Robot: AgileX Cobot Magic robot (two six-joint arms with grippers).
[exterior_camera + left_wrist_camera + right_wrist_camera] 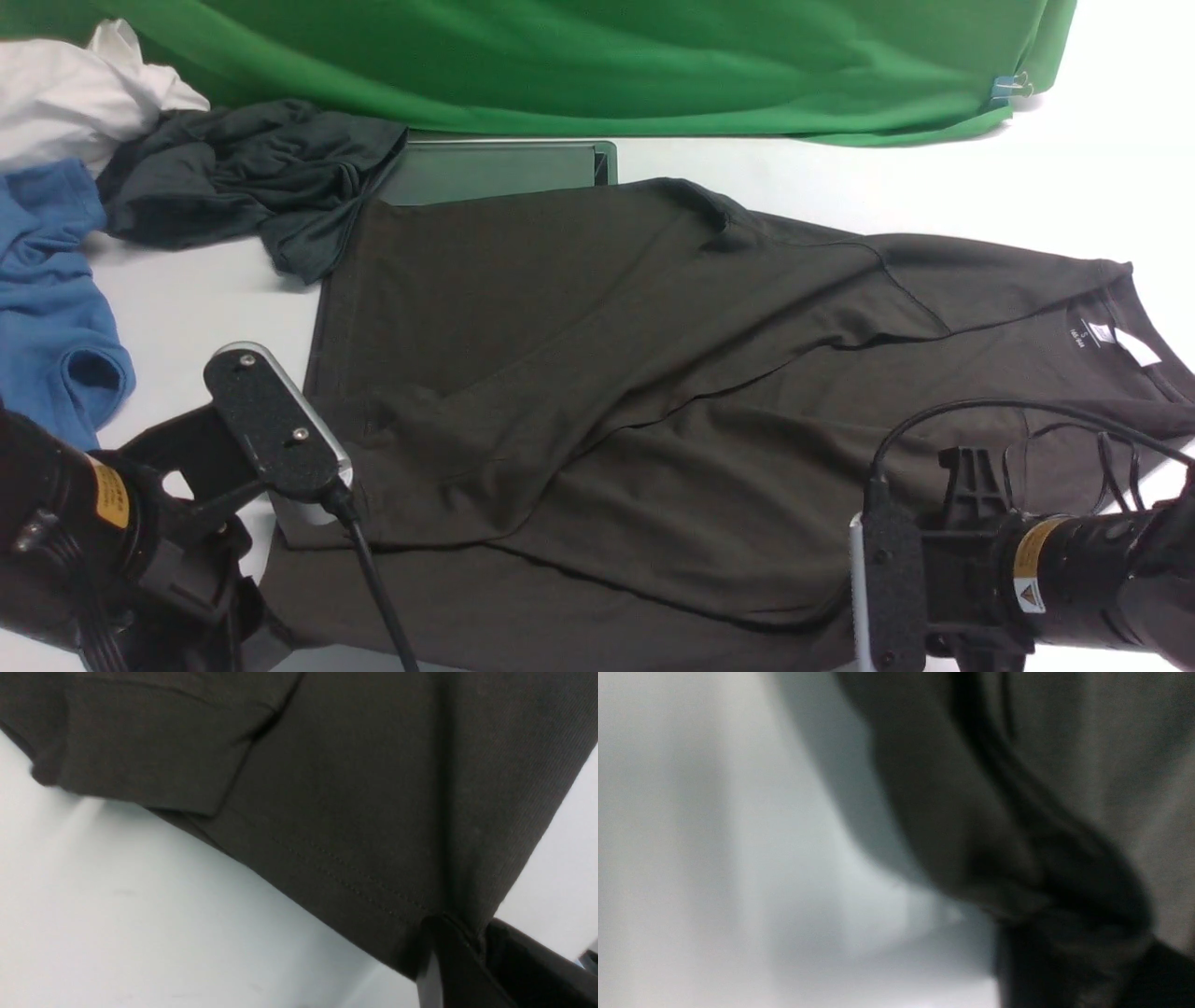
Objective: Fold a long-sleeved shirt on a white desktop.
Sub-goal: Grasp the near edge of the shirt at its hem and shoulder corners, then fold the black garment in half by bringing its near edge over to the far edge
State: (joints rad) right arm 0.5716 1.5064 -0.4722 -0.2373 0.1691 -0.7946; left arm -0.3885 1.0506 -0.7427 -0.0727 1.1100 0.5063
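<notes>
The long-sleeved shirt point(597, 373), very dark brown-black, lies spread across the white desktop point(840, 177). Its neck and small label point(1097, 334) are at the right, and a sleeve is folded over the body. My left gripper point(472, 933) is shut on the shirt's stitched hem point(355, 812) well above the desktop point(117, 905). My left arm point(140, 523) stands at the shirt's near left corner. The right wrist view is blurred. It shows my right gripper point(1092, 961) closing on bunched shirt fabric point(952, 835) at the near right, beside my right arm point(1027, 569).
A charcoal-grey garment point(243, 187), a blue T-shirt point(51, 299) and a white cloth point(65, 93) lie heaped at the far left. A grey metal-rimmed hatch point(485, 170) sits behind the shirt. The green backdrop point(607, 65) hangs along the far edge.
</notes>
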